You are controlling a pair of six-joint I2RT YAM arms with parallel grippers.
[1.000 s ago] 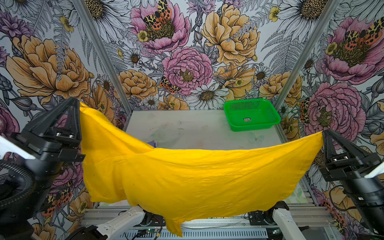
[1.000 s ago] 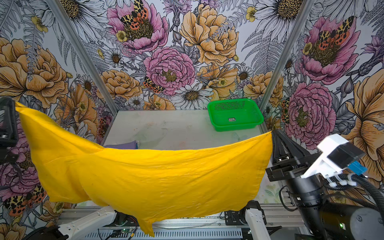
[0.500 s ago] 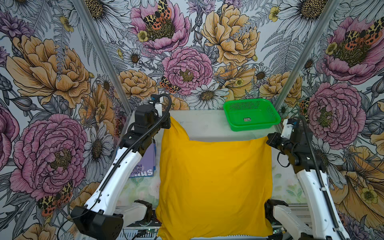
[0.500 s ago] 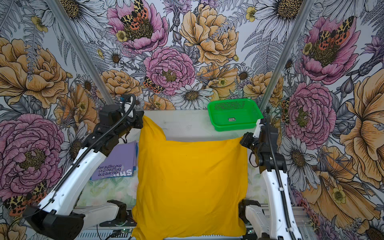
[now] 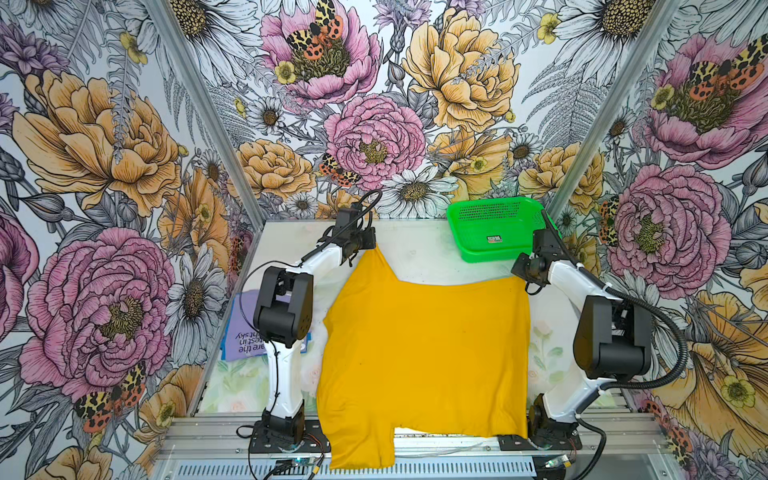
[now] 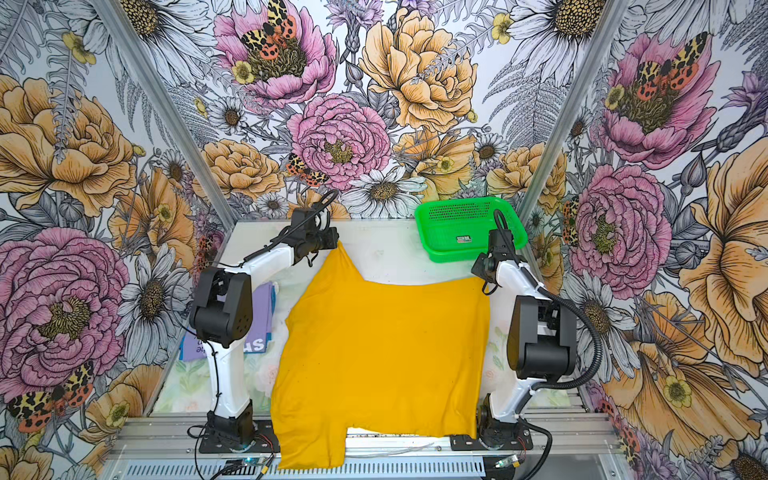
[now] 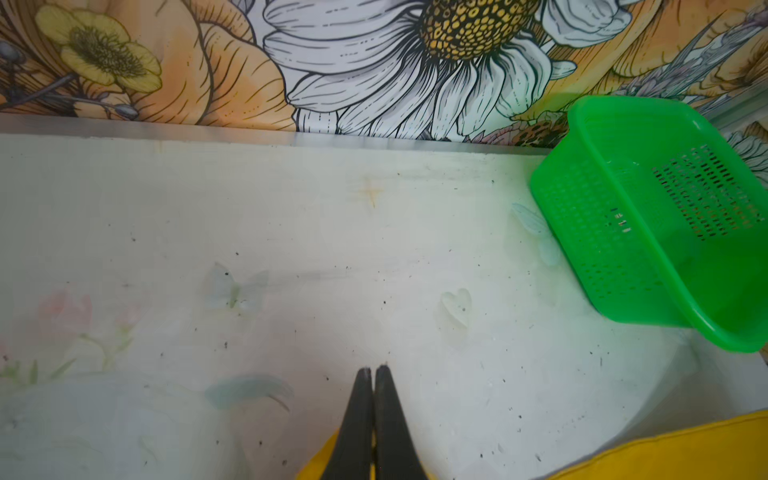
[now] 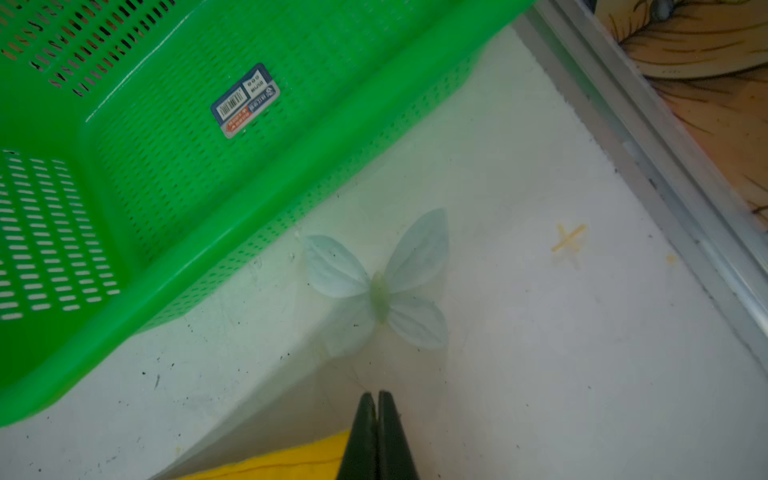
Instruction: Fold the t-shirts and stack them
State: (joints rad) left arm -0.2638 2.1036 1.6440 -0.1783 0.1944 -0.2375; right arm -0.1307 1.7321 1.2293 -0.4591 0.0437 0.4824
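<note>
A mustard-yellow t-shirt (image 5: 424,353) (image 6: 382,353) lies spread over the middle of the table, and its near part and one sleeve hang over the front rail. My left gripper (image 5: 372,246) (image 6: 336,243) (image 7: 374,368) is shut on the shirt's far left corner, which is lifted into a peak. At the far right corner my right gripper (image 5: 521,276) (image 6: 482,275) (image 8: 376,392) is shut on the cloth, low by the table. A lavender t-shirt (image 5: 243,332) (image 6: 259,320) with printed text lies at the left, partly hidden behind the left arm.
A green mesh basket (image 5: 469,245) (image 6: 436,245) (image 7: 615,257) (image 8: 166,199) stands at the table's back right, just beyond the right gripper. Flowered walls close in the table on three sides. Both arm bases sit on the front rail.
A second ago the yellow shirt was stretched wide, high up close to the camera. Both arms have since come down and forward, laying it out on the table, still gripped.
</note>
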